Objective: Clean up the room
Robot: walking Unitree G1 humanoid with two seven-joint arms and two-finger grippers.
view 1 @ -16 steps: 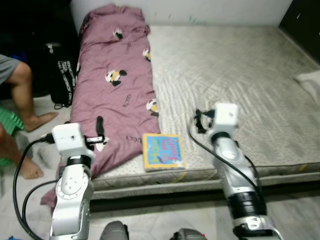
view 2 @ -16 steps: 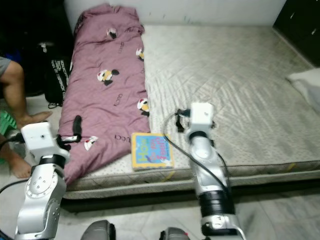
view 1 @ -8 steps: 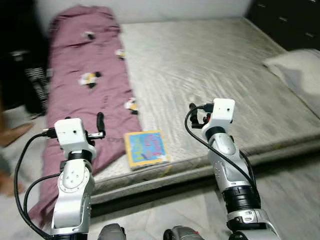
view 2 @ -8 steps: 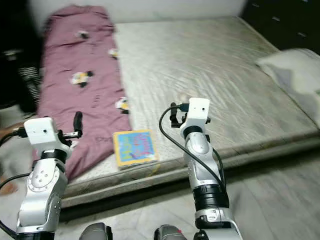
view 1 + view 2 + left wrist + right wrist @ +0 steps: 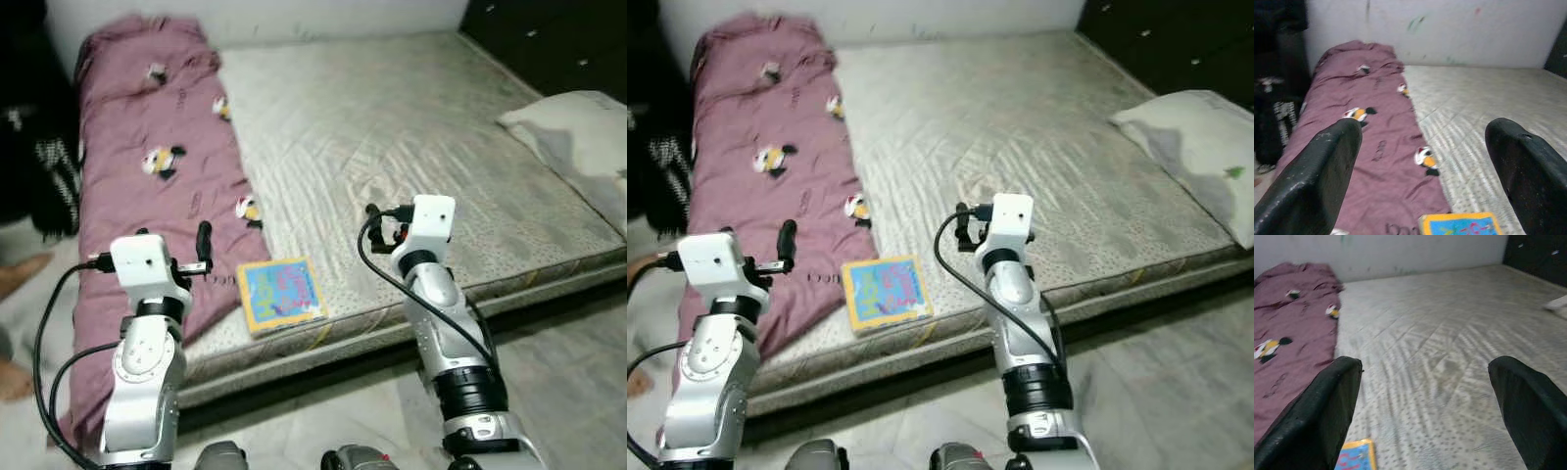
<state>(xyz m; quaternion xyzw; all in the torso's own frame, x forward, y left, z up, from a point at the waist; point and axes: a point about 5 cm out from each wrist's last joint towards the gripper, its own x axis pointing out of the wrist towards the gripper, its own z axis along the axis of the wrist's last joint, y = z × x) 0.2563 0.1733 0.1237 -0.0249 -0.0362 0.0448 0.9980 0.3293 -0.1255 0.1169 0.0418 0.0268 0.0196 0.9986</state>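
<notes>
A bedroom in a home. A wide bare mattress point(image 5: 411, 157) (no sheet on its quilted grey ticking) lies low on a tiled floor point(image 5: 568, 372) and takes up most of the frame. A mauve cartoon-print quilt point(image 5: 147, 166) runs down its left side, a pale pillow point(image 5: 573, 132) sits at the right edge, and a children's book point(image 5: 282, 294) rests near the front edge. A white wall point(image 5: 1449, 29) stands behind.
</notes>
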